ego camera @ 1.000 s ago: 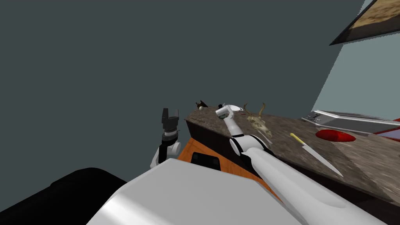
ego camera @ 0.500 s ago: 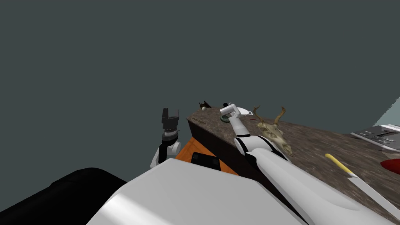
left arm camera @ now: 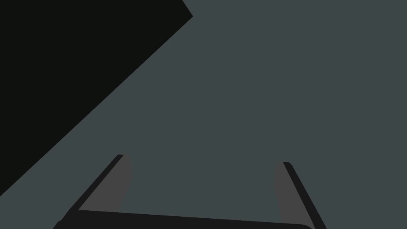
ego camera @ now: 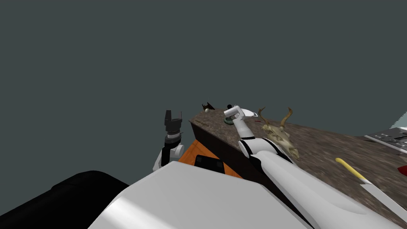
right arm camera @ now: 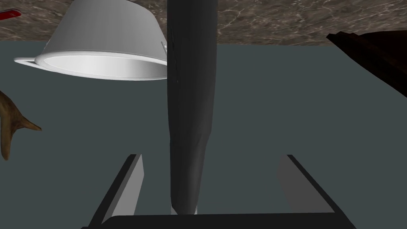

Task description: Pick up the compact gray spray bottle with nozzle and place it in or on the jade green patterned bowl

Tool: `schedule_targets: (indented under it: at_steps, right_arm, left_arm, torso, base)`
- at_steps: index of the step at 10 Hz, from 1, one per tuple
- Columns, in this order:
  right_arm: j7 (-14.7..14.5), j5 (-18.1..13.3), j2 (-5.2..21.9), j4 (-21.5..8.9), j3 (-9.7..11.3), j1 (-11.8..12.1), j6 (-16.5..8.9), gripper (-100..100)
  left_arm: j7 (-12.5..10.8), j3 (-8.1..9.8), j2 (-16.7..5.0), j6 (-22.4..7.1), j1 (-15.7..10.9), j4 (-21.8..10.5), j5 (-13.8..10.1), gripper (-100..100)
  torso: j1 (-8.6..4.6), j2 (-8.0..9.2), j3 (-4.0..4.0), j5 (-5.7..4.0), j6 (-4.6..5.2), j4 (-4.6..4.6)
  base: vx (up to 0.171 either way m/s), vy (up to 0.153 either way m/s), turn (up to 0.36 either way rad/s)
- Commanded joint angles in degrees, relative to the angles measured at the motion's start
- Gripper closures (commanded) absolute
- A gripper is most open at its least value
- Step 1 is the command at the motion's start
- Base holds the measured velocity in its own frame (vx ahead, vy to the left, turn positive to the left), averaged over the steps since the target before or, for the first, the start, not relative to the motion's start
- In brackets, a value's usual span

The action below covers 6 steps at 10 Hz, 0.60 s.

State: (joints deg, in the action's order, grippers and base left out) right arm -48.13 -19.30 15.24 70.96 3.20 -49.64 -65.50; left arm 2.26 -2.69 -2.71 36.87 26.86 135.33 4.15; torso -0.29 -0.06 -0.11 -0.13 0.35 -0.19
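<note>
Spray bottle (right arm camera: 190, 99): dark gray and slender, standing between the right gripper's fingers, with neither finger touching it.
Right gripper (right arm camera: 211, 156): reaching over the far corner of the brown stone tabletop (ego camera: 318, 147) – fingers are standing apart, one on each side of the spray bottle.
Green bowl (ego camera: 228, 122): showing as a small dark green rim on the tabletop, just beside the right wrist.
White vessel (right arm camera: 99, 43): sitting on the tabletop near the spray bottle.
Left gripper (ego camera: 173, 116): pointing upward, off the tabletop's end – fingers are standing apart, holding nothing.
Antlered skull (ego camera: 278, 135): lying on the tabletop beside the right forearm.
Yellow-handled knife (ego camera: 357, 177): lying on the tabletop, well apart from the green bowl.
</note>
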Motion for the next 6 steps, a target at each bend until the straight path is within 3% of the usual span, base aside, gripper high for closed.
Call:
schedule_targets:
  at_steps: [1, 2, 3, 6]
  right_arm:
    - [0.0, 0.0, 0.0, 0.0, 0.0, 0.0, 0.0, -100]
    - [0.0, 0.0, 0.0, 0.0, 0.0, 0.0, 0.0, 0]
    - [-0.9, 0.21, -0.01, 1.0, -0.28, -1.01, -1.77, -100]
    - [-2.25, 0.52, -0.02, 2.5, -0.69, -2.52, -4.43, -100]
  left_arm:
    - [0.0, 0.0, 0.0, 0.0, 0.0, 0.0, 0.0, 0]
    - [0.0, 0.0, 0.0, 0.0, 0.0, 0.0, 0.0, 0]
    - [0.0, 0.0, 0.0, 0.0, 0.0, 0.0, 0.0, 0]
    - [0.0, 0.0, 0.0, 0.0, 0.0, 0.0, 0.0, 0]
  torso:
    - [0.0, 0.0, 0.0, 0.0, 0.0, 0.0]
    - [0.0, 0.0, 0.0, 0.0, 0.0, 0.0]
    - [0.01, 0.01, 0.0, 0.0, 0.0, 0.0]
    - [-0.01, -0.01, 0.0, 0.0, 0.0, 0.0]
  base:
    - [0.0, 0.0, 0.0]
    - [0.0, 0.0, 0.0]
    - [0.003, -0.005, 0.006]
    - [0.008, -0.009, 0.007]
